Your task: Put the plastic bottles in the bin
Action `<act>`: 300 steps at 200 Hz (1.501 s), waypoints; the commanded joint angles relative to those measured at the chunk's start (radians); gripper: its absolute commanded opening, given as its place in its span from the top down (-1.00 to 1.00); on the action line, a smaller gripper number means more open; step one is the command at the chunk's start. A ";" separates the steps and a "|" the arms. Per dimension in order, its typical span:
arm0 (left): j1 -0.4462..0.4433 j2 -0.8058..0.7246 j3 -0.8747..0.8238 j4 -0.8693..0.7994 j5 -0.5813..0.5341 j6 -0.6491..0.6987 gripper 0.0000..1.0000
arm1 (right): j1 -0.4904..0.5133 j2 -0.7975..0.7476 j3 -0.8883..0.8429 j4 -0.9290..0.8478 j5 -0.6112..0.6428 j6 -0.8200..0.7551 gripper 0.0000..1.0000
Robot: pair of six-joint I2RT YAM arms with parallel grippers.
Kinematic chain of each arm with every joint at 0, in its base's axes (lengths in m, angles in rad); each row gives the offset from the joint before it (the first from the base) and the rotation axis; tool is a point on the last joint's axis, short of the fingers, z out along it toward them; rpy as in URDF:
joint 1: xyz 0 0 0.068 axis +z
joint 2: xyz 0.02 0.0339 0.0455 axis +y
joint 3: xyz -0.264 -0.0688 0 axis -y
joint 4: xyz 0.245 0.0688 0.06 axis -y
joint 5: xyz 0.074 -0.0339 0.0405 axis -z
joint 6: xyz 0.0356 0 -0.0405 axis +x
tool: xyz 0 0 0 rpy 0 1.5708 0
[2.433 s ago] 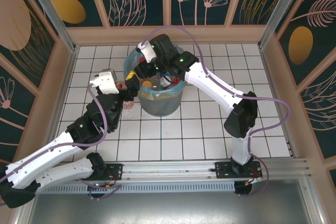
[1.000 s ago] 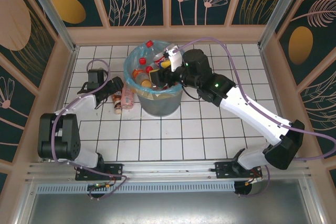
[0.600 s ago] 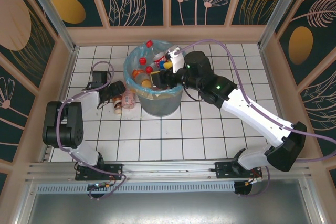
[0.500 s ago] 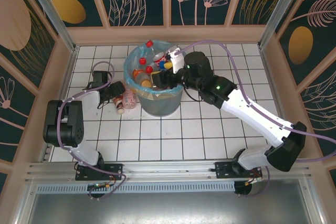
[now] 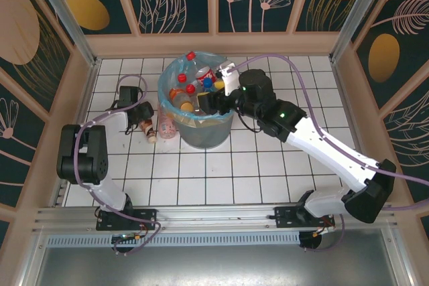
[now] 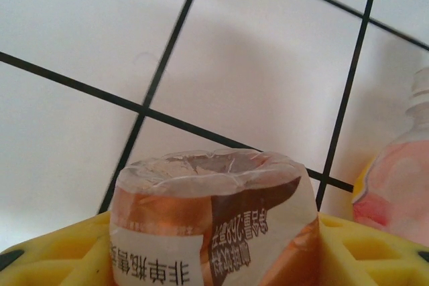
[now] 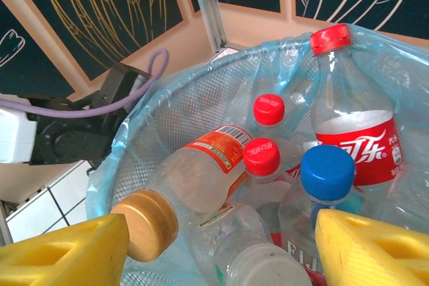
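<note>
the table (image 5: 268, 179) is a flat top of white square tiles with dark grout lines, walled in by pale wooden boards (image 5: 221, 45). the bin (image 5: 201, 135) stands upright on it, left of centre towards the far side, and a pink-labelled bottle (image 5: 165, 124) lies on the tiles just beside the bin's left wall. a brown-labelled bottle (image 5: 149, 130) next to that one seems to rest on the tiles too, though its contact is hard to judge.

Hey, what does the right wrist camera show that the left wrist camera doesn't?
Right wrist: the bin, lined in blue, with a red-capped cola bottle and a blue-capped bottle inside, under the open right gripper. Left wrist: a brown-labelled bottle held in the left gripper, a pink bottle beside it. Both: yellow fingers and white tiled floor.
</note>
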 commanded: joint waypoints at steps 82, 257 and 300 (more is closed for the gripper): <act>-0.002 -0.610 0.258 -0.114 -0.111 0.023 -0.08 | 0.009 -0.262 -0.172 0.261 0.258 -0.047 -0.38; -0.448 -0.441 0.281 0.225 0.050 -0.213 -0.23 | 0.009 -0.270 -0.195 0.297 0.249 0.009 -0.35; -0.448 -0.396 0.246 0.217 0.038 -0.264 -0.39 | 0.009 -0.265 -0.207 0.294 0.255 0.013 -0.35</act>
